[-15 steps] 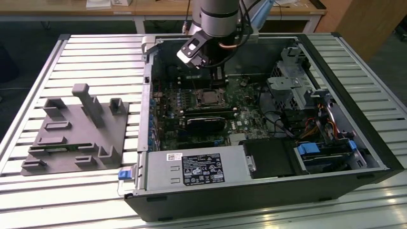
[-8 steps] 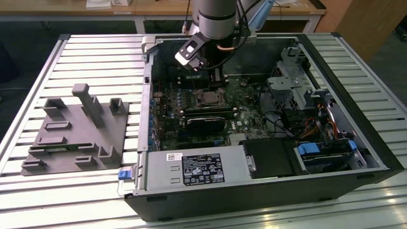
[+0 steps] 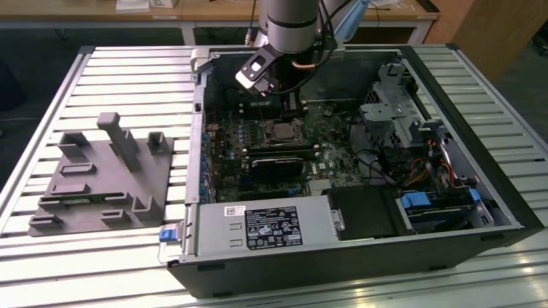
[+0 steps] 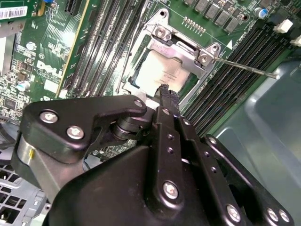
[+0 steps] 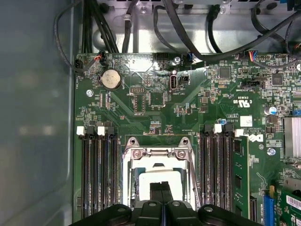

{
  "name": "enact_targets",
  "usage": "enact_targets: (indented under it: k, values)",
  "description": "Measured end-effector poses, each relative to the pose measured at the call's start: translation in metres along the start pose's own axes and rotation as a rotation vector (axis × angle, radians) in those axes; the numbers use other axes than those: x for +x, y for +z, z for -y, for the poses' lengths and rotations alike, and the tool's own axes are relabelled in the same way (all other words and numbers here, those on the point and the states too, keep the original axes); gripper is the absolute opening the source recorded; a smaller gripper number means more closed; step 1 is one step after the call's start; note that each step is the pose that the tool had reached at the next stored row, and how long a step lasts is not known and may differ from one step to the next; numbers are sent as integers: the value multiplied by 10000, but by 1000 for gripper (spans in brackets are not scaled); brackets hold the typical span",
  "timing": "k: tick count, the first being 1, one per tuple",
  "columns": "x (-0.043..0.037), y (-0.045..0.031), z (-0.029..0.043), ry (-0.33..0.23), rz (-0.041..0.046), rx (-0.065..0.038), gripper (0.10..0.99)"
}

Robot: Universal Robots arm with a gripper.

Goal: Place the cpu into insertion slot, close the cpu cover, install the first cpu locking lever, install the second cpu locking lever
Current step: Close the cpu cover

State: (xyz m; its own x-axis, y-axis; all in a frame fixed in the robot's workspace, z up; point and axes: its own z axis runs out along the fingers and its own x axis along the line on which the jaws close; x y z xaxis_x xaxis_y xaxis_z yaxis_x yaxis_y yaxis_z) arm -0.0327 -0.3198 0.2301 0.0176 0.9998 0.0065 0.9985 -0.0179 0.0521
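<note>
Slatted metal table [image 3: 128, 70], with the open computer case [image 3: 479, 192] lying on it. You have the cpu [image 4: 157, 70] seated in the insertion slot [image 3: 266, 132], and the cpu cover [image 4: 183, 49] lies over it. The gripper [image 5: 162, 188] has its fingers together and empty, just above the chip, probably to push rather than grasp. One locking lever [image 4: 244, 67] juts out, seemingly unlatched.

The exterior view is looking down on the whole computer case [image 3: 342, 266]; both wrist views are closely facing the cpu [image 4: 157, 73] [image 5: 160, 176].

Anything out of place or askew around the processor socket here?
A thin silvery locking lever juts from the silvery square cpu cover, out over the long black memory slots, apparently unlatched. Nothing else stands out.
</note>
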Motion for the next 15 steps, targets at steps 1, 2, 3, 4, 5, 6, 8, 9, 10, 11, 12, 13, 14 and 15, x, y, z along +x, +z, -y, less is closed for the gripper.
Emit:
enact_targets:
  k: [1, 2, 3, 4, 5, 6, 8, 9, 10, 11, 12, 13, 14, 15]
  values:
    - [0, 5, 3, -13, 1, 1, 106]
    - [-1, 10, 6, -32, 0, 1, 106]
    - [-1, 16, 11, -56, -1, 1, 106]
    - [-1, 21, 16, -79, -2, 2, 106]
    - [-1, 29, 23, -109, -3, 2, 106]
    - [-1, 37, 33, -153, -6, 2, 106]
    - [-2, 51, 51, -298, -13, 4, 106]
    - [-2, 56, 56, -421, -20, 5, 106]
    - [-2, 61, 57, -589, -28, 5, 106]
    - [-2, 65, 57, -768, -37, 7, 106]
    - [-2, 68, 58, -947, -47, 7, 106]
    - [-2, 71, 58, -1143, -57, 9, 106]
    - [-2, 74, 58, -1322, -67, 10, 106]
    - [-2, 75, 58, -1503, -76, 12, 106]
